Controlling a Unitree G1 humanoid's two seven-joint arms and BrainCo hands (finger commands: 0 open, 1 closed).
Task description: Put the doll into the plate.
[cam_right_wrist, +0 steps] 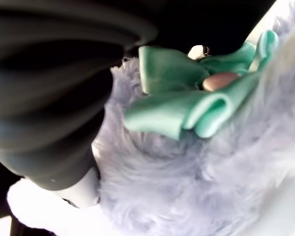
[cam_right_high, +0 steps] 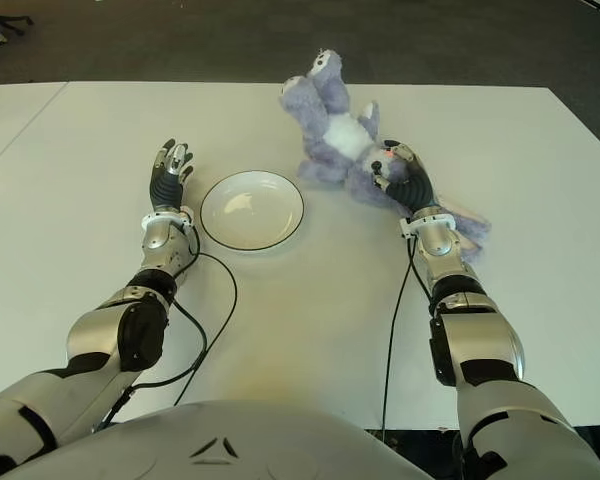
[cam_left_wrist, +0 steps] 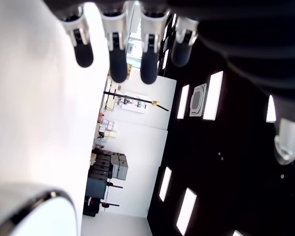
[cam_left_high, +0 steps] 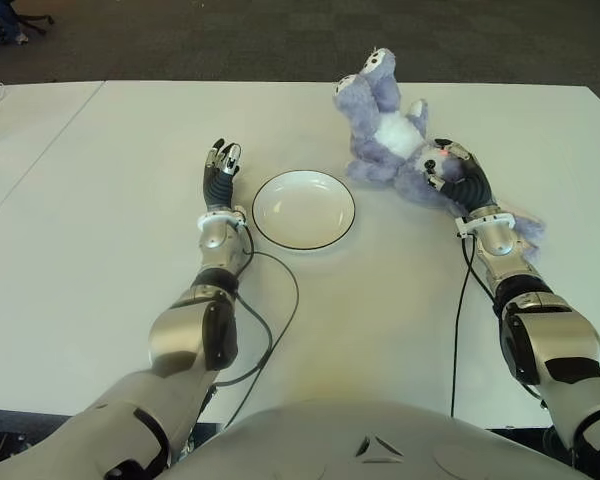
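Nearest of all, right of the plate (cam_left_high: 304, 209): right hand (cam_left_high: 458, 178) down on the doll (cam_left_high: 390, 135), fingers curled into its fur by the green bow (cam_right_wrist: 187, 103). Grasp step under way, by the look of it; doll lying on the desk (cam_left_high: 110, 180), beyond and right of the plate. Next: lift, carry left, lower into the plate. Left of the plate: left hand (cam_left_high: 220, 172), fingers straight, holding nothing.

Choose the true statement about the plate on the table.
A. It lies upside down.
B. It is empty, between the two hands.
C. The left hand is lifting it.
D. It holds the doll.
B: the plate holds nothing, between the open left hand and the right hand on the doll.
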